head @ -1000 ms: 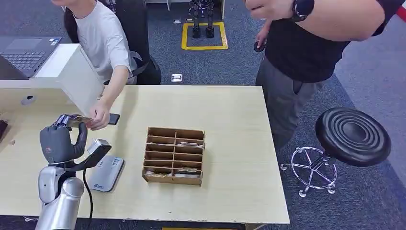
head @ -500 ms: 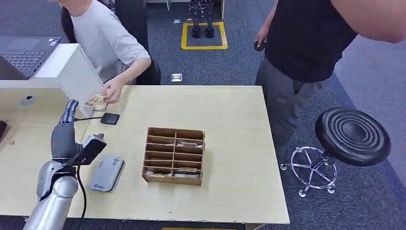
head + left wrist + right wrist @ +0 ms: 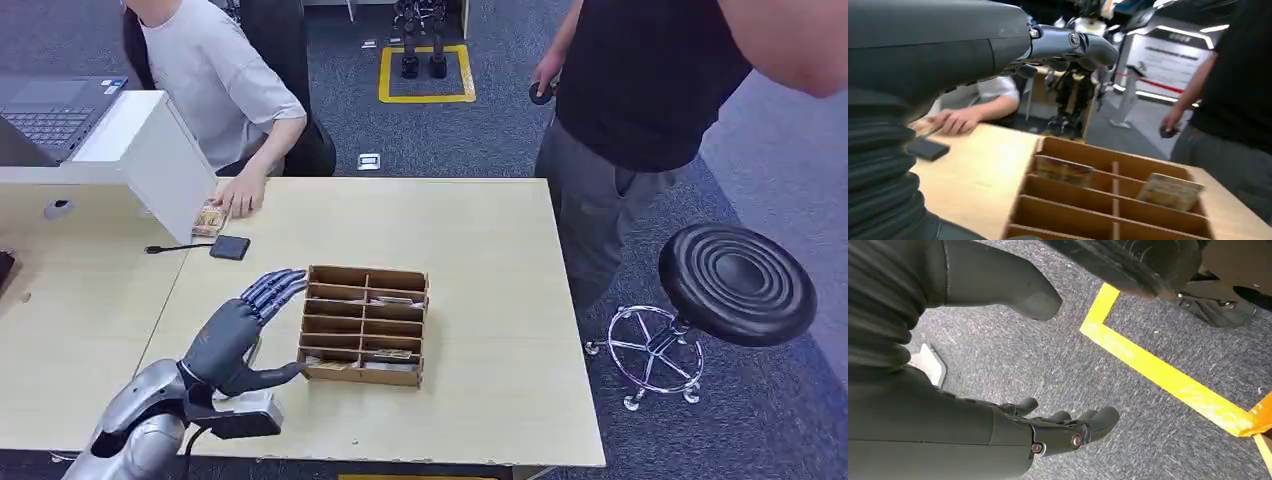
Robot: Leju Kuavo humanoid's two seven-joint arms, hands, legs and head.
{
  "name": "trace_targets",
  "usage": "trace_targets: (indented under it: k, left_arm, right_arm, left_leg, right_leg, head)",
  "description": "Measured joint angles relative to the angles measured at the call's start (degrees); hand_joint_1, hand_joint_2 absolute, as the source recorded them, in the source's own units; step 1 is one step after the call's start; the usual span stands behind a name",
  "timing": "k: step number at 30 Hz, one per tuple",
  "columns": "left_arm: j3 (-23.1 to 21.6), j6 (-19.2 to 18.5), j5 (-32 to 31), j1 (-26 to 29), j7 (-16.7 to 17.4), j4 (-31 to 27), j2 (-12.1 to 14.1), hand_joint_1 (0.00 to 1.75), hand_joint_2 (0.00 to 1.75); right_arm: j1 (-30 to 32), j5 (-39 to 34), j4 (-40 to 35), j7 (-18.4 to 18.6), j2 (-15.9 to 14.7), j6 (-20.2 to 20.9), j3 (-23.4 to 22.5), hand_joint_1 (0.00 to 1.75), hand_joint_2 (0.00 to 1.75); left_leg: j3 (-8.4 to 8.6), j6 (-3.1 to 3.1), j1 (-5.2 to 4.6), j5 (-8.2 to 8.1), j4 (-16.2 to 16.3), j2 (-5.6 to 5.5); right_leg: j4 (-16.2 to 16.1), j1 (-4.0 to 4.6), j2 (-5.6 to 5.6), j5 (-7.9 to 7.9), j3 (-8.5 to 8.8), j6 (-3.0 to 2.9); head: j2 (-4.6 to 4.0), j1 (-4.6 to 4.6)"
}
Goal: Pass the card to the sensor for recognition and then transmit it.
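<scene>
Fingers of our left hand (image 3: 235,335) are spreading empty beside the wooden rack (image 3: 364,325), so we are risking a knock. Our right hand (image 3: 1058,432) is hanging open, seemingly empty.

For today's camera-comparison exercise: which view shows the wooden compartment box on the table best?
The head view: the whole wooden box shows from above, every compartment visible, with the left hand beside it. The left wrist view shows its far compartments close up, holding cards, but the near ones are cut off at the edge. The right wrist view looks at the floor.
</scene>
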Motion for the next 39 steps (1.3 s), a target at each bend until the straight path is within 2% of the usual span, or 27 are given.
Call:
trace_targets:
  k: [3, 9, 17, 28, 39]
  left_arm:
    - [-4.46, 4.32, -5.55, -1.17, 1.84, -1.29, 0.88, 0.00, 1.75]
    - [-11.93, 9.67, -16.28, -3.32, 5.62, -1.29, 3.04, 0.00, 1.75]
    - [-18.31, 15.07, -22.65, -5.21, 10.75, 2.54, 3.23, 0.00, 1.75]
    - [-19.64, 15.38, -23.00, -6.06, 11.10, 4.85, 3.24, 0.00, 1.75]
    - [-19.75, 17.10, -23.46, -6.19, 13.99, 6.05, 4.11, 0.00, 1.75]
  right_arm:
    - [-0.04, -0.22, 0.09, -0.26, -0.04, 0.00, 0.00, 0.00, 1.75]
    - [-0.05, -0.37, 0.22, 0.07, -0.17, 0.26, 0.00, 0.00, 1.75]
    - [-0.06, -0.20, 0.28, 0.50, -0.26, 0.48, 0.20, 0.00, 1.75]
    - [-0.06, -0.22, 0.28, 0.50, -0.28, 0.48, 0.20, 0.00, 1.75]
    - [-0.07, -0.57, 0.28, -0.29, -0.39, 0.07, 0.20, 0.00, 1.75]
  left_leg:
    - [0.01, 0.00, 0.00, 0.00, 0.00, 0.00]
    - [0.00, 0.00, 0.03, 0.00, 0.00, 0.00]
    - [-0.01, 0.00, 0.01, 0.00, 0.00, 0.02]
    - [-0.01, 0.00, 0.02, 0.00, 0.00, 0.02]
    - [-0.02, 0.00, 0.02, 0.00, 0.00, 0.02]
  right_leg:
    - [0.00, 0.00, 0.00, 0.00, 0.00, 0.00]
    - [0.01, 0.02, 0.01, 0.00, -0.01, -0.01]
    - [0.00, 0.01, 0.01, 0.00, -0.01, 0.00]
    - [0.00, 0.02, 0.02, 0.00, -0.01, -0.01]
    - [0.00, 0.02, 0.02, 0.00, -0.01, 0.00]
  head:
    - [0.00, -0.04]
    - [0.02, -0.02]
    - [0.02, -0.02]
    - [0.02, -0.02]
    - [0.00, 0.00]
